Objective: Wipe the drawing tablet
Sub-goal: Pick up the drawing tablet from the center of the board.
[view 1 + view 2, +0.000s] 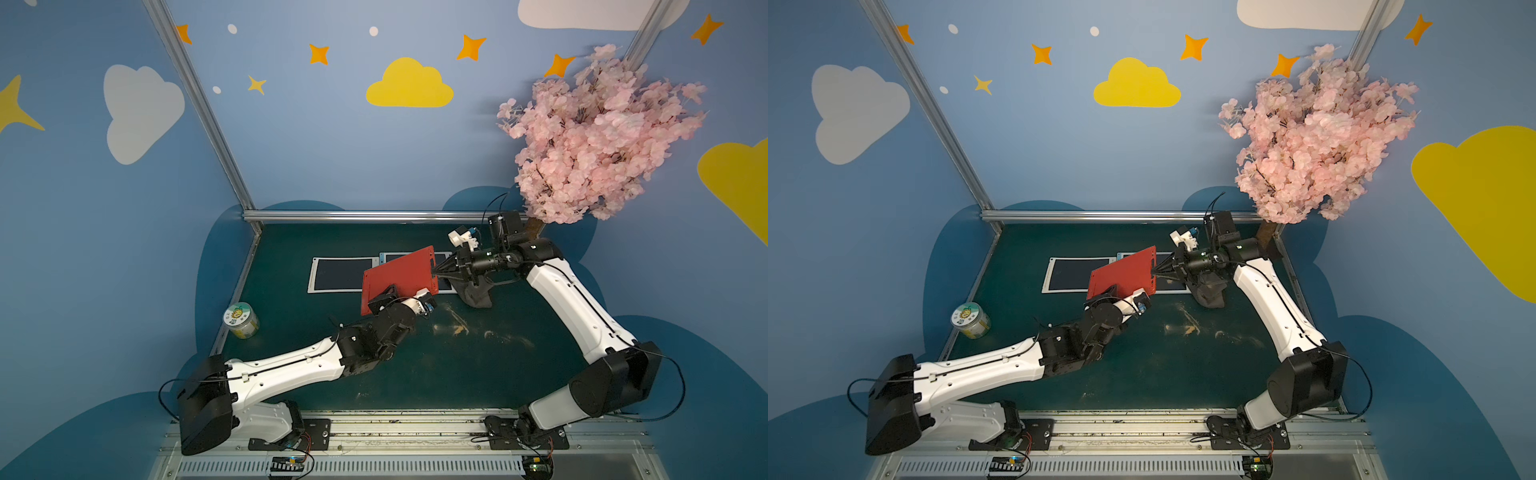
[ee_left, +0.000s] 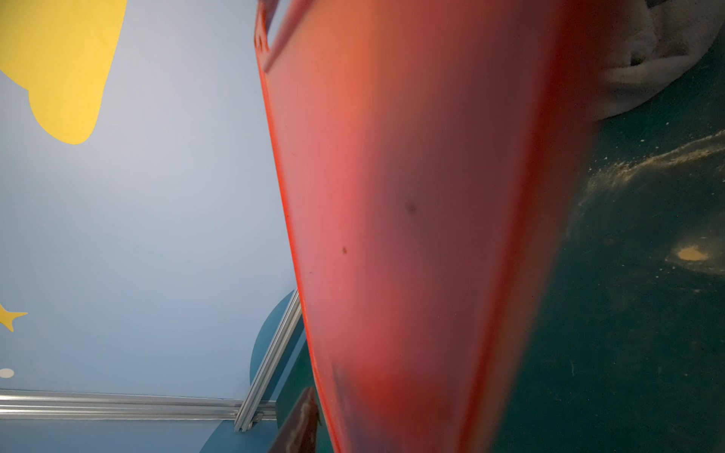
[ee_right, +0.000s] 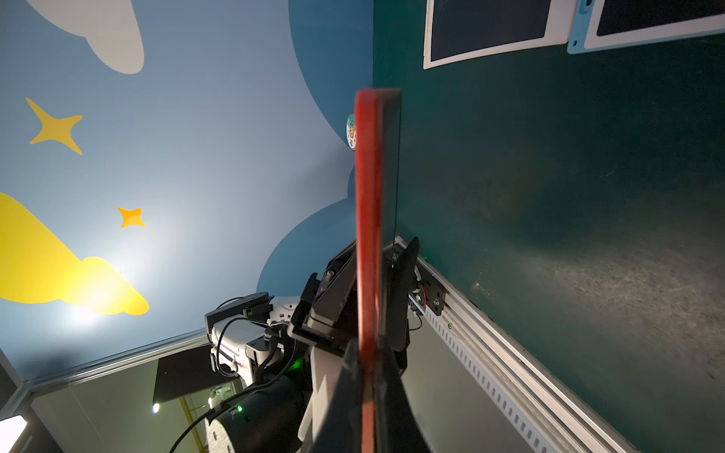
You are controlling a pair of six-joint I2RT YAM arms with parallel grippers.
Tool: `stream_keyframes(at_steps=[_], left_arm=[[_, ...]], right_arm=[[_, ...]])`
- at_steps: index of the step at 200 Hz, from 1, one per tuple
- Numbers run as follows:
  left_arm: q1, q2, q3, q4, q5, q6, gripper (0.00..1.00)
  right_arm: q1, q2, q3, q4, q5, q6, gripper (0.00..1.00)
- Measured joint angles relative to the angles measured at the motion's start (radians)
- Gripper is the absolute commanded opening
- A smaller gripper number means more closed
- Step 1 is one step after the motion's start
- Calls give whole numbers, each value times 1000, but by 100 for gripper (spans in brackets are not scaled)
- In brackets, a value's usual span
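Red drawing tablet (image 1: 399,276) tilted in mid-air, right tool (image 1: 435,272) pinching its edge

the red plastic drawing tablet (image 1: 399,276) has a smooth, matt back with a few dark specks. the crumpled grey cloth (image 1: 478,297) looks soft and thick. the dark green table mat (image 1: 457,374) is matt, scuffed and dusted with sandy grit. the silver metal frame rail (image 1: 374,216) looks brushed. the pink blossom tree (image 1: 598,137) looks like fabric.

You're facing blue walls (image 1: 311,145) with yellow clouds (image 1: 409,85) and orange stars (image 1: 319,54), a pink blossom tree (image 1: 598,137), a dark green tabletop (image 1: 457,374) below
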Motion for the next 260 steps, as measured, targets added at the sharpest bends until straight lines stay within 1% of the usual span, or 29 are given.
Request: stream_keyframes(at_steps=[8, 11, 31, 66, 69, 70, 75, 76, 77, 79, 93, 100, 109, 128, 155, 177, 190, 204, 217, 230, 241, 260], left_arm=[[2, 0, 1, -5, -3, 5, 5], [2, 0, 2, -7, 0, 2, 3], [3, 0, 18, -27, -7, 3, 2], [3, 0, 46, -111, 21, -13, 3], [3, 0, 48, -119, 24, -14, 2], [3, 0, 49, -120, 24, -15, 2], [3, 0, 52, -130, 27, -17, 2], [3, 0, 52, -132, 27, -18, 2], [3, 0, 53, -133, 28, -18, 2], [3, 0, 53, -135, 29, -18, 2], [5, 0, 57, -151, 42, -27, 2], [6, 0, 57, -160, 45, -28, 2], [7, 0, 57, -174, 48, -27, 2], [12, 1, 57, -193, 47, -26, 2], [35, 19, 61, -224, 38, -38, 2], [71, 44, 92, -299, 41, -83, 2], [97, 51, 131, -358, 64, -129, 2], [137, 49, 196, -438, 133, -207, 2], [204, 43, 270, -516, 275, -296, 3], [305, 24, 332, -566, 482, -397, 2], [410, 2, 365, -586, 695, -492, 2], [567, -25, 377, -573, 1026, -644, 2]], right_arm=[[-2, 0, -2, 2, 0, 2, 0], [-3, 0, -3, 2, 0, 5, 0], [-13, 0, -16, -9, -6, 36, 0], [-24, 0, -45, -10, -26, 58, 0], [-25, 0, -47, -10, -28, 59, 1], [-26, 0, -47, -10, -28, 60, 4], [-29, 0, -50, -11, -31, 61, 10], [-29, 0, -50, -11, -32, 61, 14], [-29, 0, -51, -11, -33, 62, 14], [-30, 0, -52, -11, -34, 63, 17], [-38, 0, -58, -9, -42, 47, 49], [-44, 0, -60, -5, -46, 39, 58], [-55, -3, -61, 0, -52, 26, 64], [-90, -19, -74, 10, -63, 15, 66], [-154, -56, -102, 13, -86, 7, 65], [-213, -85, -138, 17, -97, 3, 65], [-247, -97, -156, 12, -93, -3, 65], [-277, -102, -158, -3, -77, -23, 65], [-294, -103, -155, -31, -43, -51, 64], [-298, -103, -148, -64, 3, -87, 64], [-298, -103, -140, -92, 45, -115, 64], [-298, -109, -139, -114, 105, -153, 64]])
